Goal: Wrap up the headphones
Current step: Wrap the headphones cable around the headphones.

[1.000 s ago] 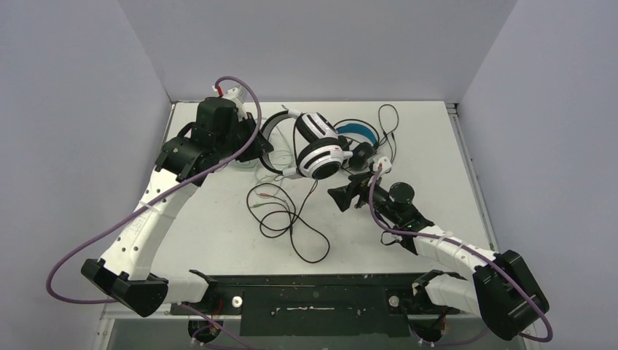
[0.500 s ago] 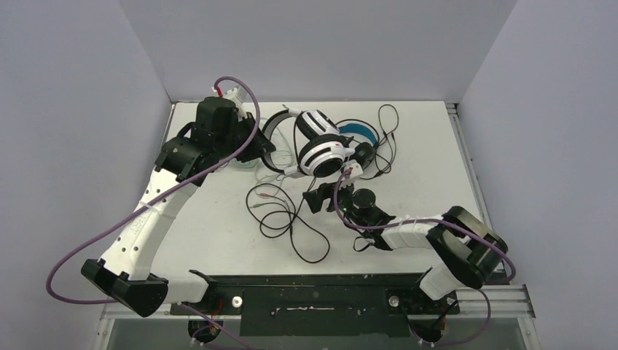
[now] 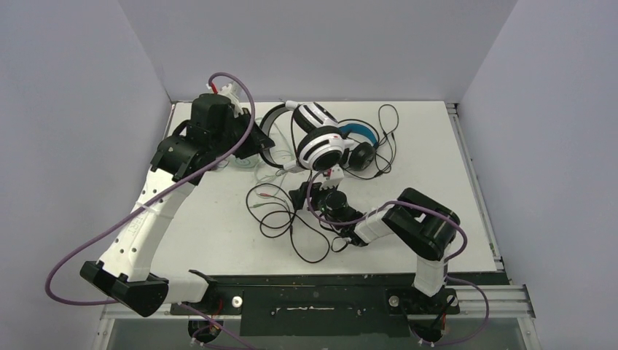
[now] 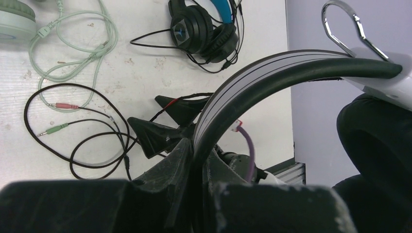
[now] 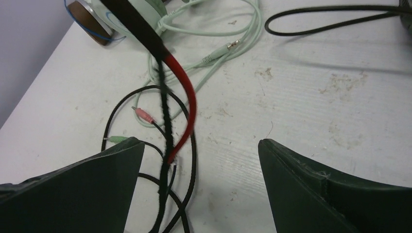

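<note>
White headphones with black stripes (image 3: pixel 318 142) hang in the air well above the table (image 3: pixel 430 157), their headband pinched tight in the left gripper (image 4: pixel 197 162). A black cord (image 5: pixel 165 111) (partly sleeved in red) hangs between the right gripper's (image 5: pixel 200 145) widely parted fingers.

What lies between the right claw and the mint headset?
Right wrist view: a hanging black-and-red cord, black cable loops with pink and green plugs, then the mint cord.
</note>
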`<action>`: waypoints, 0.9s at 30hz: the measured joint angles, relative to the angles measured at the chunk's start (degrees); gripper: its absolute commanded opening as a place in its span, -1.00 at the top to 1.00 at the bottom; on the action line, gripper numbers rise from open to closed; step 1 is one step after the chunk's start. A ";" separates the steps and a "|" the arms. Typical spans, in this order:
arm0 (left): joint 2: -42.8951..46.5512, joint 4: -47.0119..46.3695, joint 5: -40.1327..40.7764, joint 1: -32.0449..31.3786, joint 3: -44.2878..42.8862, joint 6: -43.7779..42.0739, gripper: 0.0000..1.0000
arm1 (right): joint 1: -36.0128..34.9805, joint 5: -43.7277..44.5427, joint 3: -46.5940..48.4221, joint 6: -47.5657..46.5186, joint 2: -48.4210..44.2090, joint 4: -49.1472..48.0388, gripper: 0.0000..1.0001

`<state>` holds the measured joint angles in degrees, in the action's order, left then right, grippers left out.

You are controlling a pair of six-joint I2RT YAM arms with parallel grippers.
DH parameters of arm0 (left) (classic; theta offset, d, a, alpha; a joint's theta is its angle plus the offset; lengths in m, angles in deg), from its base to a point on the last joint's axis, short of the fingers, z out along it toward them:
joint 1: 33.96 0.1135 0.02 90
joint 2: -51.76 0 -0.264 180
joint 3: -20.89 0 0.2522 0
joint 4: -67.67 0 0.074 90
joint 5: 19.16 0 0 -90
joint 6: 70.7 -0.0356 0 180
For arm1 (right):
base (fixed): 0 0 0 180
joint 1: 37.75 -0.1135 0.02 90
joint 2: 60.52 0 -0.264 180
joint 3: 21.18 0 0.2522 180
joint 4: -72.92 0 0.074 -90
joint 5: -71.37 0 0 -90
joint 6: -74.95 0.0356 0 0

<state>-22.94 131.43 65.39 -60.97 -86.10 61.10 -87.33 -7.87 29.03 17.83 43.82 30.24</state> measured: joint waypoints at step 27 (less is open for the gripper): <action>-14.27 3.54 6.40 12.41 -15.54 4.24 1.00 | -9.70 -10.40 -11.98 -10.62 -8.28 -10.86 0.88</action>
<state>-37.21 134.97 71.79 -48.55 -101.64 65.34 -97.04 -18.27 17.05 7.21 35.53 19.37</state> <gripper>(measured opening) 0.062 0.073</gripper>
